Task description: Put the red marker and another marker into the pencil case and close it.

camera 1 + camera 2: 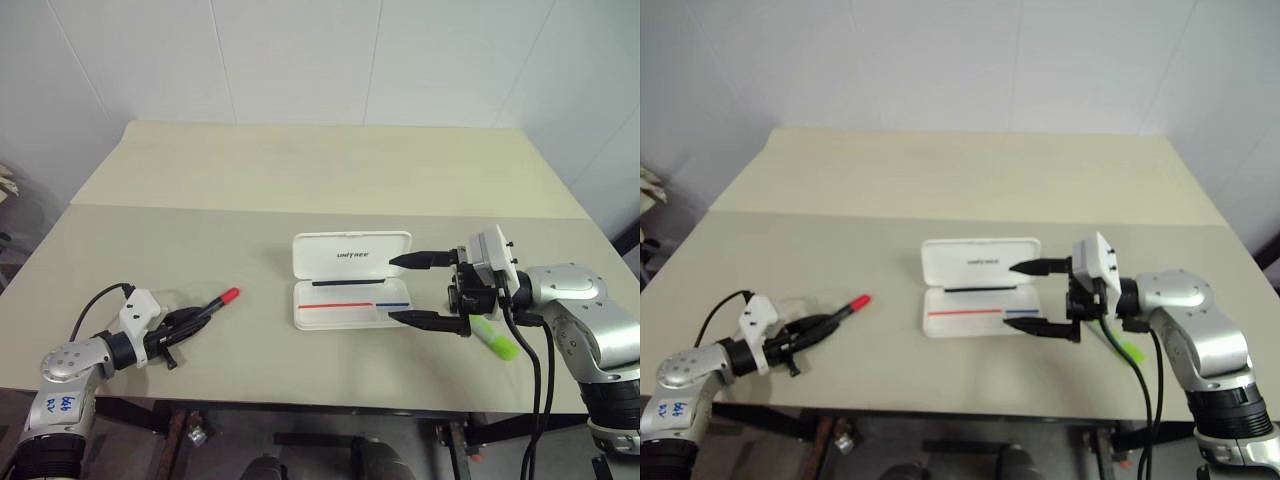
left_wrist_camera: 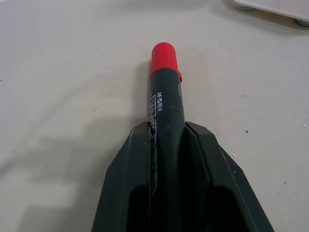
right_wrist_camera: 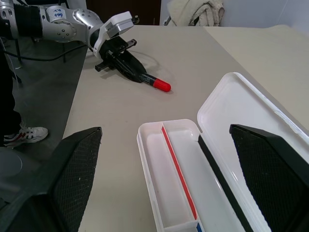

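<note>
The red marker lies on the table at the front left, with its red cap pointing toward the case. My left gripper is shut on its black barrel, one finger on each side. The white pencil case lies open in the middle, lid back, and its tray with red and blue stripes is empty. My right gripper hovers open at the case's right end, its fingers spread across lid and tray. The light-green marker lies on the table under my right wrist, partly hidden by it.
The beige table stretches back to a white wall. A black cable loops off my left wrist near the table's front edge. Open surface lies between the red marker and the case.
</note>
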Controlling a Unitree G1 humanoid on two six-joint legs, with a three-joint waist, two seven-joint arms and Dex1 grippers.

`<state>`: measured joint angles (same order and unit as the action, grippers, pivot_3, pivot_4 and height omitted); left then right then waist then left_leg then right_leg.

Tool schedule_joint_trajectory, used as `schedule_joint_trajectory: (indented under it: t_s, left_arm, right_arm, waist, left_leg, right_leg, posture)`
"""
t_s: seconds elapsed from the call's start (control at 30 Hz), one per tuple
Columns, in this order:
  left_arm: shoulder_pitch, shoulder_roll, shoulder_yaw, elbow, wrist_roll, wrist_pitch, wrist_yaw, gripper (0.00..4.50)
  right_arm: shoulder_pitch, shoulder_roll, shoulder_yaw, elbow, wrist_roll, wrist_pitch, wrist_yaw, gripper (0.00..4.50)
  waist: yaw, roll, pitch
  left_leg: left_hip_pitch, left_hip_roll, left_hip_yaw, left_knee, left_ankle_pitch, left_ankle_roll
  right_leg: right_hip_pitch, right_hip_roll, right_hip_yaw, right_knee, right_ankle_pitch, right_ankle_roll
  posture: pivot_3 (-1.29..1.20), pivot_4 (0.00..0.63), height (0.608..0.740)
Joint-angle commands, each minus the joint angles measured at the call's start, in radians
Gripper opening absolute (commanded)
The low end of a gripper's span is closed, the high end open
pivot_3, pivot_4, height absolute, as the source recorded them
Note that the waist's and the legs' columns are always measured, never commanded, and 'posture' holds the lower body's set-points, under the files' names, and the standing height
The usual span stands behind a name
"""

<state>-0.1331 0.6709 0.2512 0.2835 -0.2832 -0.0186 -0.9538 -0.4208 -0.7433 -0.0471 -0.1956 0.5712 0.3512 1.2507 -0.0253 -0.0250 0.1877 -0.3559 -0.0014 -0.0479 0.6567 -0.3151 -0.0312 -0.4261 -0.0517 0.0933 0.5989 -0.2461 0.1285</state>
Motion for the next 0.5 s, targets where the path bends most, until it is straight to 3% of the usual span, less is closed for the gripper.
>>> schedule_joint_trajectory:
  t_s: [0.03,0.3,0.5]
  left_arm:
    - [-0.009,-0.021,0.006,-0.049,-0.047,0.043,0.014,0.63]
    - [0.010,-0.030,0.005,-0.301,-0.226,0.169,-0.085,0.63]
    - [-0.033,0.031,-0.076,-0.360,-0.205,0.181,-0.199,0.63]
  right_arm:
    - [-0.006,-0.019,-0.034,-0.020,0.004,-0.013,-0.008,4.50]
    - [-0.005,-0.007,-0.029,0.002,-0.015,-0.035,-0.011,4.50]
    - [0.017,0.002,-0.032,-0.005,-0.019,-0.049,-0.033,4.50]
  waist:
    - [0.000,0.000,0.000]
    - [-0.003,0.000,0.000]
    - [-0.003,0.000,0.000]
  left_leg:
    - [0.000,0.000,0.000,0.000,0.000,0.000]
    - [-0.002,0.001,0.000,-0.003,0.000,0.000]
    - [-0.002,0.001,0.001,-0.007,0.000,0.000]
  right_leg:
    - [0.000,0.000,0.000,0.000,0.000,0.000]
    - [-0.001,-0.002,0.000,-0.004,0.000,0.000]
    - [-0.002,0.001,0.000,-0.007,0.000,0.000]
  posture:
    - [0.00,0.150,0.740]
    - [0.00,0.150,0.740]
    - [0.00,0.150,0.740]
